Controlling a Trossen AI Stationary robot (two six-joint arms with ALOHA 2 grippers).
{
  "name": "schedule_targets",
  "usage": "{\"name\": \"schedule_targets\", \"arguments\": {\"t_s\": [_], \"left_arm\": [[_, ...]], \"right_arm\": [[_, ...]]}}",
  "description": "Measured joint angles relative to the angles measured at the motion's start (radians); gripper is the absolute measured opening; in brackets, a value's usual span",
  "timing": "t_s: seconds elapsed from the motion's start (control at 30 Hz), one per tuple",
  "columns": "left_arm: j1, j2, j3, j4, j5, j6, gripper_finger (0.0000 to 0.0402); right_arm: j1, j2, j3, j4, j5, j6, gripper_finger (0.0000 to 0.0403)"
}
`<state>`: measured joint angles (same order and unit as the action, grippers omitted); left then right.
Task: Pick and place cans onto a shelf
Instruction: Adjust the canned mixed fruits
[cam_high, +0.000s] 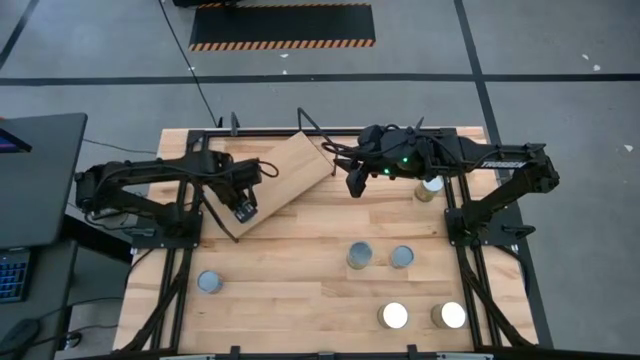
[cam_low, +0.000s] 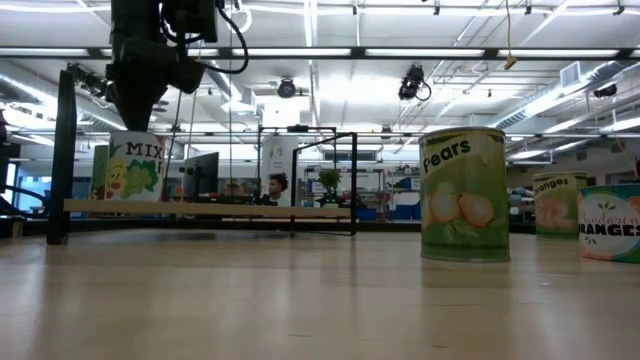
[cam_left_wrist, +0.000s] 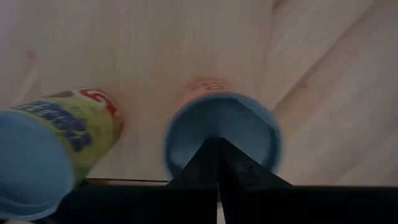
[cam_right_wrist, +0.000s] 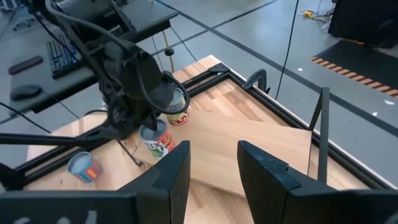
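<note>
The light-wood shelf (cam_high: 290, 170) with its black wire frame stands askew at the table's far middle. Two cans stand on its left end; in the left wrist view they are a blue-topped can (cam_left_wrist: 199, 124) and a green-labelled can (cam_left_wrist: 56, 143). My left gripper (cam_left_wrist: 217, 142) is shut, pointing down right over the blue-topped can. In the low view it (cam_low: 135, 120) hangs just above the "MIX" can (cam_low: 132, 165). My right gripper (cam_right_wrist: 214, 168) is open and empty above the shelf's right end (cam_right_wrist: 261, 143). Several more cans stand on the table. My left gripper's shut fingertips stand over the middle of the can's blue top (cam_left_wrist: 199, 124), coming from above and pointing down. The can stands upright on the shelf board. I cannot tell whether the fingertips touch the top.
Loose cans stand on the table: one near left (cam_high: 209, 282), two in the middle (cam_high: 360, 255) (cam_high: 402, 257), two at the near right (cam_high: 394, 315) (cam_high: 452, 315), and one beside the right arm (cam_high: 432, 188). Black frame rails run along both table sides.
</note>
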<state>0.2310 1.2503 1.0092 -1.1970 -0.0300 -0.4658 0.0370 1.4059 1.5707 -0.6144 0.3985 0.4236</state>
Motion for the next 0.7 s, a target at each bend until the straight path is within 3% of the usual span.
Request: {"name": "schedule_targets", "arguments": {"t_s": [0.7], "left_arm": [[-0.005,-0.021,-0.021,-0.058,0.005,-0.049,0.0002]], "right_arm": [[0.040,0.000,0.000,0.000,-0.001,-0.001,0.0140]]}}
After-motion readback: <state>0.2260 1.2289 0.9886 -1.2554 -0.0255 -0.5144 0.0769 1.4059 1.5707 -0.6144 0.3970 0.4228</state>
